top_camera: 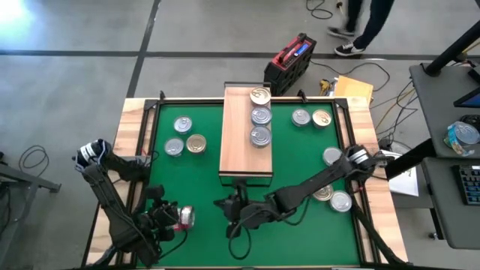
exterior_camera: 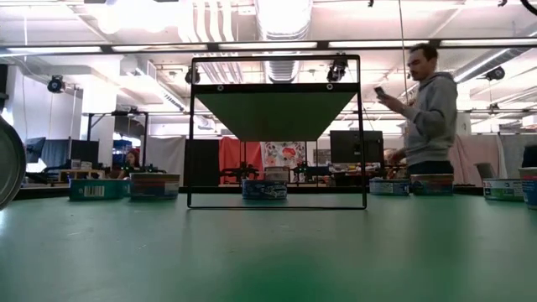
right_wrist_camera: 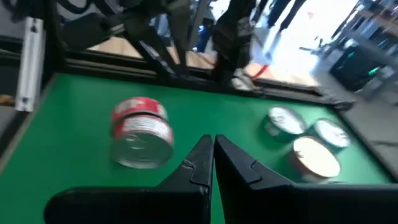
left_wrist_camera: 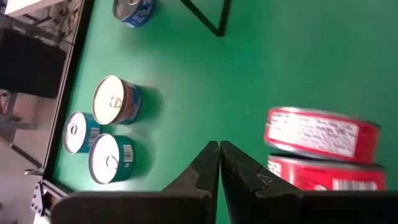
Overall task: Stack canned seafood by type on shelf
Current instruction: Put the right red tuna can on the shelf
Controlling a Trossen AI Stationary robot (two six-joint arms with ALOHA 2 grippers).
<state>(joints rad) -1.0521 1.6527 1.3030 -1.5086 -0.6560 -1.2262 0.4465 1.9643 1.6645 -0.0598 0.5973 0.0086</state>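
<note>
The shelf (top_camera: 245, 135), a light-wood board, stands mid-table and carries two silver-lidded tins (top_camera: 260, 115) and a gold-lidded one in a row. Three more tins (top_camera: 184, 139) sit left of it (left_wrist_camera: 106, 130), and several (top_camera: 321, 118) sit to its right. Two red-labelled tins (left_wrist_camera: 321, 134) lie face to face on their sides near the front left (top_camera: 184, 217) (right_wrist_camera: 142, 130). My left gripper (top_camera: 166, 219) (left_wrist_camera: 219, 149) is shut, just beside the red tins and clear of them. My right gripper (top_camera: 227, 210) (right_wrist_camera: 212, 146) is shut in front of the shelf, pointing toward the red tins.
A wooden border (top_camera: 135, 142) frames the green mat (top_camera: 300, 165). A red toolbox (top_camera: 289, 64) and cables lie beyond the far edge, where a person walks. In the low view a person (exterior_camera: 428, 117) stands behind the shelf's dark frame (exterior_camera: 277, 126).
</note>
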